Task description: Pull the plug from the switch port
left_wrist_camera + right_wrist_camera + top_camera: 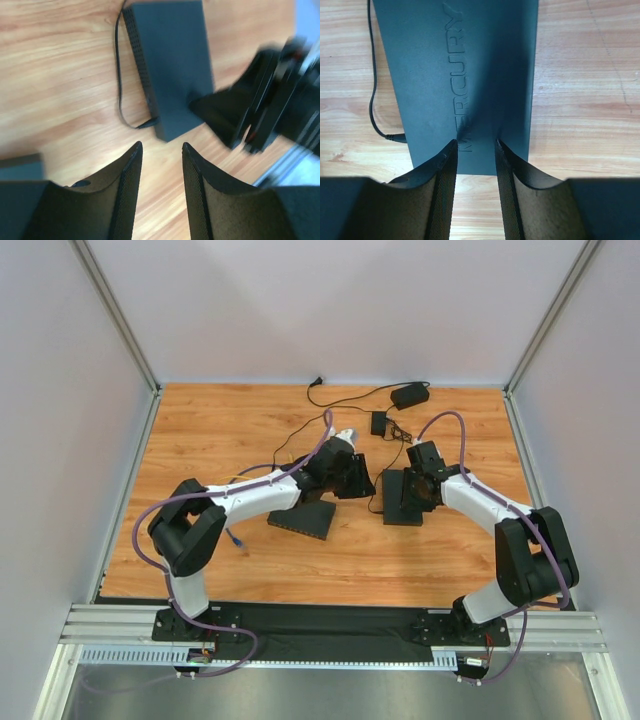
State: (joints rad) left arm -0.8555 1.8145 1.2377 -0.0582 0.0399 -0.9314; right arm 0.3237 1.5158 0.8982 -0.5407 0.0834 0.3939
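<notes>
Ideally, flat black oblong switch (pixel 470 60) is braced by R gripper (pixel 475 142), small black plug (pixel 148 122) pinched squarely by L gripper (pixel 161 146); both parted, empty.

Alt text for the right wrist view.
A flat black switch embossed MERCURY lies on a wooden table, a thin black cable plugged into its left edge. The right gripper holds its fingers open over the near end.

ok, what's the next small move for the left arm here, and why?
Probably ease the left pincer forward until its fingers straddle the small black plug, then close. That pincer is open and empty, and the plug sits in the side of the flat black oblong switch just ahead of it. The right pincer is over the switch's top, seemingly to steady it.
</notes>
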